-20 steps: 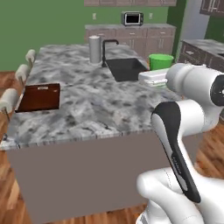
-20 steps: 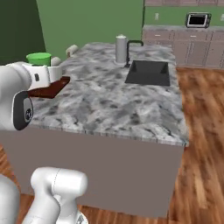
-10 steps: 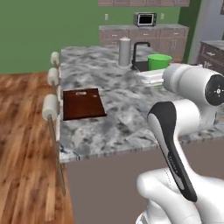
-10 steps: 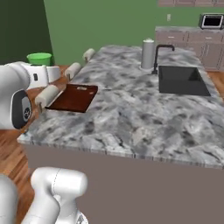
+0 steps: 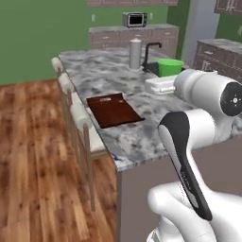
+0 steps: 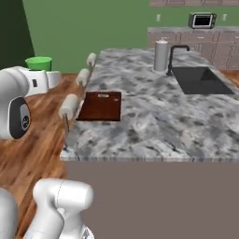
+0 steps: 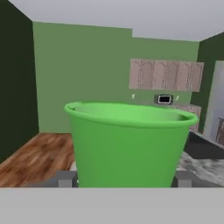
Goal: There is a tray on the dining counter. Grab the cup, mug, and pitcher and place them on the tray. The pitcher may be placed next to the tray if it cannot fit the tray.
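The bright green cup (image 7: 127, 144) stands upright between my fingertips (image 7: 65, 178), and my gripper (image 7: 124, 179) is shut on it. From the left base view the cup (image 5: 171, 66) rides on the white hand above the dining counter (image 5: 108, 75), right of the reddish-brown tray (image 5: 115, 109). From the right base view the cup (image 6: 38, 62) and gripper (image 6: 44, 75) hang left of the counter (image 6: 158, 116), off its edge, with the tray (image 6: 100, 105) lying bare near that edge. The mug and the pitcher are out of view.
A dark sink (image 6: 200, 79) with a black faucet and a grey cylinder (image 6: 161, 55) sit at the counter's far part. Stools (image 5: 71, 94) line the counter's side by the tray. Wooden floor stretches beyond them; cabinets with a microwave (image 6: 201, 20) stand at the back.
The whole picture has shifted as the base drove around the counter's end; the tray now lies nearer the middle of both base views. The cup stays held in the gripper.
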Available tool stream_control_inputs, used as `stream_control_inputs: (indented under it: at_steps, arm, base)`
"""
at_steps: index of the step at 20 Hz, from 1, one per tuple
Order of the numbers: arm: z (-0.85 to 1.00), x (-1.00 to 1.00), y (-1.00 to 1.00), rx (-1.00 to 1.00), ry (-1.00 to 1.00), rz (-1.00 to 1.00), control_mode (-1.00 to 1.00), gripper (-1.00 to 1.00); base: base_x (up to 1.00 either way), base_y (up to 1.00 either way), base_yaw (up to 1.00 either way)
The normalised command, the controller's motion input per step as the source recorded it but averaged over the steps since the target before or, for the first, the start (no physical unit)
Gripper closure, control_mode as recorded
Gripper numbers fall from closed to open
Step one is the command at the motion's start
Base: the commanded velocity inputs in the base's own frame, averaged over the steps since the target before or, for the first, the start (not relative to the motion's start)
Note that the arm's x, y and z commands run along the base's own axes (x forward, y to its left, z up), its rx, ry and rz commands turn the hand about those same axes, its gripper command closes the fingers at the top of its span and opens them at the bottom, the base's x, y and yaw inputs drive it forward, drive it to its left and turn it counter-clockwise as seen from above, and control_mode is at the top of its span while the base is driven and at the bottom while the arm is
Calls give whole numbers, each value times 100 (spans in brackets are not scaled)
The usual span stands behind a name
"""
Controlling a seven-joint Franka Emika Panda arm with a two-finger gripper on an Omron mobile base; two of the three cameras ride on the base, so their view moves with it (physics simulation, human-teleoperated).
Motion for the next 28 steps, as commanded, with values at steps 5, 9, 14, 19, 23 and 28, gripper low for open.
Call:
stream_control_inputs:
  at_steps: [5, 9, 14, 19, 23, 28]
  arm:
    - [0, 0, 0, 0, 0, 0, 100, 100]
    - [0, 0, 0, 0, 0, 0, 100, 100]
    - [0, 0, 0, 0, 0, 0, 100, 100]
    - [0, 0, 0, 0, 0, 0, 100, 100]
    - [0, 0, 0, 0, 0, 0, 100, 100]
    - [0, 0, 0, 0, 0, 0, 100, 100]
  base:
    - [3, 94, -67]
    - [6, 83, -76]
    - [10, 99, -62]
    - [55, 100, -39]
    - [63, 100, -44]
    - [37, 100, -39]
